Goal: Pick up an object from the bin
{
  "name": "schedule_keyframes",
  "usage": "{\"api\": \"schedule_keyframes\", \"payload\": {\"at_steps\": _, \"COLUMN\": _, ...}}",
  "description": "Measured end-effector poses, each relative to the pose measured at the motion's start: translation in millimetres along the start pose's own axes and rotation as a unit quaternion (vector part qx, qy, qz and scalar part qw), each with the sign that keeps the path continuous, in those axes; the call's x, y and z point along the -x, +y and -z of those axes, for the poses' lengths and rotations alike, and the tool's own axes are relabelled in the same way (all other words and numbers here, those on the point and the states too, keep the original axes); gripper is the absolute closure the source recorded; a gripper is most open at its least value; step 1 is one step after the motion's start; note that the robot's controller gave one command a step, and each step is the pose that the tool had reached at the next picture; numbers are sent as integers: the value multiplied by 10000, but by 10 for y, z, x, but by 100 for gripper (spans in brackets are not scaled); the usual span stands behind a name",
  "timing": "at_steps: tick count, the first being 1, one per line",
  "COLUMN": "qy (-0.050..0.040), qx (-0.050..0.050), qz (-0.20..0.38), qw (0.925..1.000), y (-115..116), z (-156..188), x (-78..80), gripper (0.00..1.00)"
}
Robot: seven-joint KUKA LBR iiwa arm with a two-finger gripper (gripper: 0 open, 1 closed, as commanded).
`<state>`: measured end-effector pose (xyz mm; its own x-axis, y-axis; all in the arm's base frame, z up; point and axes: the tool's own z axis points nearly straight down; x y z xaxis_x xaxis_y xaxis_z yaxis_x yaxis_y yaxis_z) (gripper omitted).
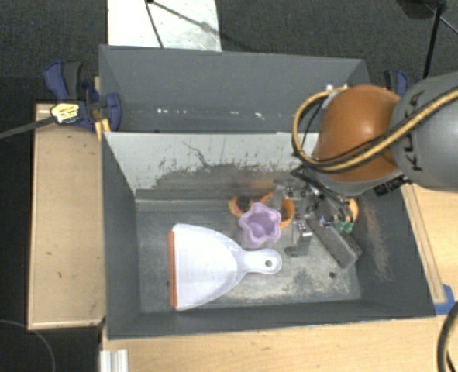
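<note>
My gripper [319,246] is down in the right half of the bin, close to the floor. Its fingers stand apart, with nothing visible between them. Just left of the left fingertip [297,241] stands a small purple cup with a wavy rim [259,223]. Behind that cup lies an orange ring-shaped thing [284,208], partly hidden by the cup and the gripper. A white dustpan with an orange front edge [205,268] lies flat on the bin floor at the left. Its handle points right and ends just below the purple cup.
The arm with its orange dome comes in from the right and hangs over the bin's right back corner. The bin's sloping walls rise on all sides; bare floor shows in front of and to the right of the gripper.
</note>
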<state>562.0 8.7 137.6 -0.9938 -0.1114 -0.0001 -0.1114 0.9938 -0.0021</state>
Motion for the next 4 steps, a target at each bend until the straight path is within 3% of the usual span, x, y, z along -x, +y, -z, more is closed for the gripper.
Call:
{"api": "schedule_keyframes", "payload": {"at_steps": 1, "qy": -13, "qx": 12, "qz": 442, "qw": 9990, "y": 88, "z": -94, "x": 56, "gripper": 0}}
{"api": "schedule_keyframes", "payload": {"at_steps": 2, "qy": -25, "qx": 10, "qz": 1770, "qw": 9842, "y": 167, "z": -200, "x": 105, "gripper": 0}}
{"api": "schedule_keyframes", "payload": {"at_steps": 3, "qy": -4, "qx": 15, "qz": 542, "qw": 9985, "y": 204, "z": -217, "x": 99, "gripper": 0}}
{"api": "schedule_keyframes", "payload": {"at_steps": 4, "qy": 2, "qx": 15, "qz": -209, "qw": 9998, "y": 244, "z": -198, "x": 86, "gripper": 0}}
